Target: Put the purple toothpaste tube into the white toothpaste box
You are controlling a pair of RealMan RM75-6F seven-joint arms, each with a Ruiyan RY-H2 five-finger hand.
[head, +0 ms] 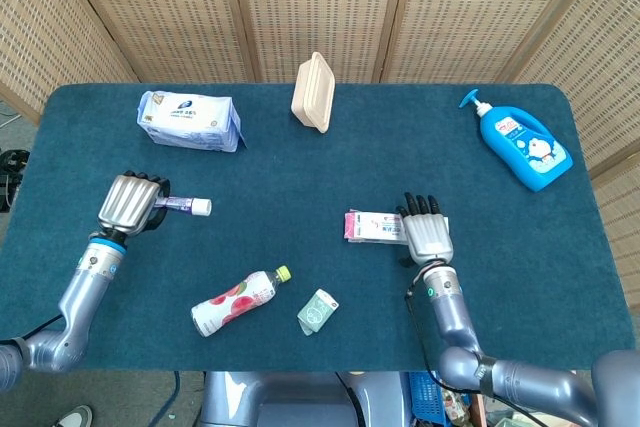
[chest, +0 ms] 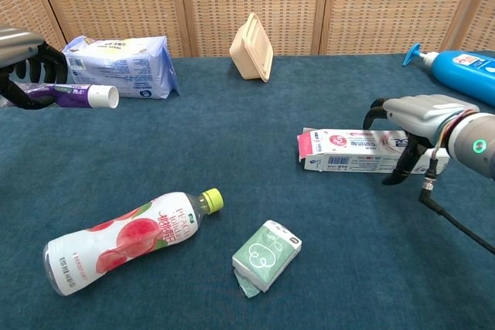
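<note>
Spread across the teal desk [head: 300, 167]: blue soap bottle [head: 527, 150] at far right, wipes pack [head: 188, 120] at far left rear, beige tray [head: 312, 93] standing on edge at the back, pink drink bottle [chest: 128, 238] lying near the front, small green carton [chest: 267, 256] just beside it.

Step in hand, by judgement: tube already picked up, box being secured; insertion not yet begun. Next move likely calls for lifting or bracing the box so its open flap end faces left, then bringing the tube across the desk and lining it up with that opening.

White toothpaste box [chest: 363, 151] lying flat right of centre, flap end toward the middle. Right hand [head: 427, 236] arched over its right end, fingers [chest: 375, 112] curled down on both sides of it; touching it, though a firm grip cannot be told.

Purple toothpaste tube [chest: 73, 96] at the left edge, well apart from the box, white cap pointing right. Left hand [head: 131, 204] wrapped around its tail, fingers clamped on it, holding it roughly level.
</note>
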